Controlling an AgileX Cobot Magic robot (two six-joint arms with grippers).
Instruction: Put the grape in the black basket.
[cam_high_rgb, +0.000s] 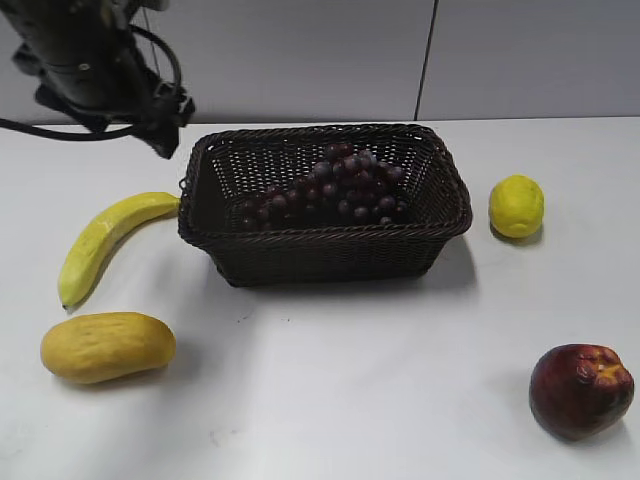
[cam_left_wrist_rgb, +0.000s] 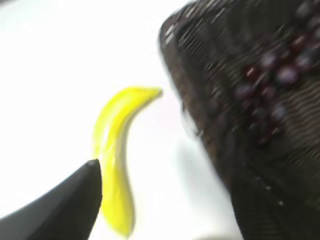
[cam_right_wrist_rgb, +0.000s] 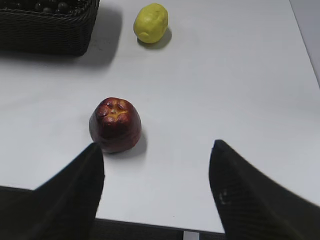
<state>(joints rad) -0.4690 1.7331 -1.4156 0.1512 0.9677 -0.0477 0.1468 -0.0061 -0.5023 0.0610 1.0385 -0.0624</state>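
The grape (cam_high_rgb: 335, 185), a long bunch of small dark red-purple grapes, lies inside the black basket (cam_high_rgb: 320, 250) at the table's middle. It also shows, blurred, in the left wrist view (cam_left_wrist_rgb: 272, 85), inside the basket (cam_left_wrist_rgb: 210, 100). My left gripper (cam_high_rgb: 165, 125) hangs in the air beyond the basket's far left corner. In its wrist view it (cam_left_wrist_rgb: 165, 160) is open and empty, over the table between the banana and the basket wall. My right gripper (cam_right_wrist_rgb: 157, 150) is open and empty near the table's front edge, out of the exterior view.
A yellow banana (cam_high_rgb: 105, 240) and a yellow-orange oblong fruit (cam_high_rgb: 108, 346) lie left of the basket. A lemon (cam_high_rgb: 516, 205) lies to its right. A dark red apple-like fruit (cam_high_rgb: 580, 390) sits front right, just ahead of my right gripper's left finger (cam_right_wrist_rgb: 115, 125).
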